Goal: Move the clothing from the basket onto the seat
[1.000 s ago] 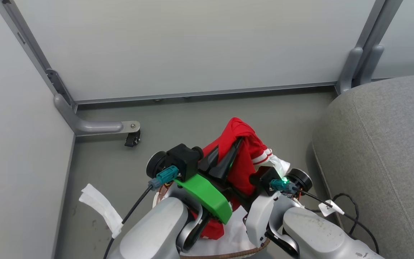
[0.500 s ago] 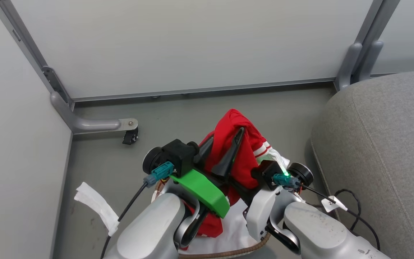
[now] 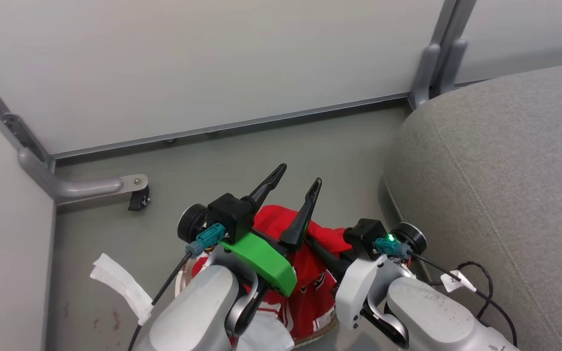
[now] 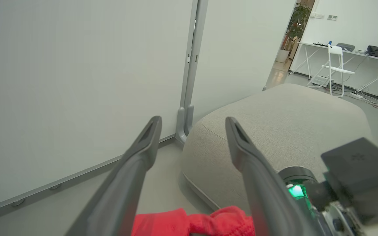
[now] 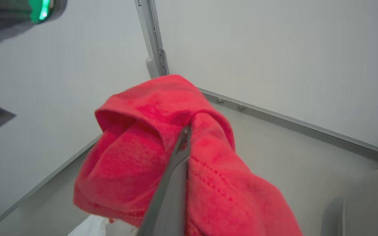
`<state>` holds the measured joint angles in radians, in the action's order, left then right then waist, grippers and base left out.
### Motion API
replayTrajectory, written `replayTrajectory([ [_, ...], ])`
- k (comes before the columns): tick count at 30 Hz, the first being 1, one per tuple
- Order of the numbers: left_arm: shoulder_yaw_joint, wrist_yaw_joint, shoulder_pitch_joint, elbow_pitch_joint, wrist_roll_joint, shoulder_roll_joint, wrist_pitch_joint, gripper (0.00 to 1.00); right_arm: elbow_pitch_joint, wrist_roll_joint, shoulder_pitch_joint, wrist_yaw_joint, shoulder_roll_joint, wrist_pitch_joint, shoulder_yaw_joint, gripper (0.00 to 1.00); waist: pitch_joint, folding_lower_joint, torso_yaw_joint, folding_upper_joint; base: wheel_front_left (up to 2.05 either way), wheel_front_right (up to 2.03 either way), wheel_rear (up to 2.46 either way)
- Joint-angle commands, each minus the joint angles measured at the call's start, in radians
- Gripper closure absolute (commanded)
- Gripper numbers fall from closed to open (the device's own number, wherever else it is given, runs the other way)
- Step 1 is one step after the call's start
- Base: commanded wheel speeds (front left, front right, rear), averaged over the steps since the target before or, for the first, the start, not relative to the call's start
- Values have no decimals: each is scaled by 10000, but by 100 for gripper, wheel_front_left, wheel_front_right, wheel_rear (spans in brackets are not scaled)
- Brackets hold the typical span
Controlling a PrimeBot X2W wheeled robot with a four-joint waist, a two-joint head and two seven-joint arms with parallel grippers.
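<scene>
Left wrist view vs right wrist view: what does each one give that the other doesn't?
Left wrist, not right: the left gripper open, nothing between its fingers; the rounded top of the seat; a white chair and tables in the room beyond. Right wrist, not left: the right gripper shut on the red clothing, fabric bunched round its fingers; a bit of white liner at the bottom edge. Both: the clothing, part of the seat, the pale partition wall, grey floor.

Open floor strip between wall panel and clothing: passable. Seat blocks right side, close beside right forearm. Post at seat corner; caster foot far left. Left gripper fingers in free air.
</scene>
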<state>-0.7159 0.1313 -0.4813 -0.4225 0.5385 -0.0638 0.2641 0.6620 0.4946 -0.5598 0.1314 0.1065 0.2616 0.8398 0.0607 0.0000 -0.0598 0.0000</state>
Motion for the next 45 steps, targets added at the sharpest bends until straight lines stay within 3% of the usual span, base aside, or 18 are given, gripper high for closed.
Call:
replayTrajectory([
  [1, 26, -11, 143, -24, -128, -45, 5, 0, -99, -87, 225, -14, 32, 50, -90, 100, 27, 0, -776, 0, 0, 0, 0],
  [19, 512, -11, 423, -149, -316, -73, 3, 0, -889, -392, 1034, -12, 201, 50, -834, 100, -12, 0, -4546, 0, 0, 0, 0],
  [31, -104, -11, -308, -271, -215, -36, 3, 0, -1581, -1513, 631, -12, 725, 52, -2914, 100, 731, 0, -4876, 0, 0, 0, 0],
  [41, -184, -11, -489, -157, -343, -575, 5, 0, -1842, -2946, -2155, -14, 2496, 50, -4077, 100, 1753, 0, -4875, 0, 0, 0, 0],
  [45, -409, -11, -709, -90, -371, -738, 5, 0, -1644, -3393, -3444, -14, 3229, 50, -4223, 100, 2206, 0, -4585, 0, 0, 0, 0],
])
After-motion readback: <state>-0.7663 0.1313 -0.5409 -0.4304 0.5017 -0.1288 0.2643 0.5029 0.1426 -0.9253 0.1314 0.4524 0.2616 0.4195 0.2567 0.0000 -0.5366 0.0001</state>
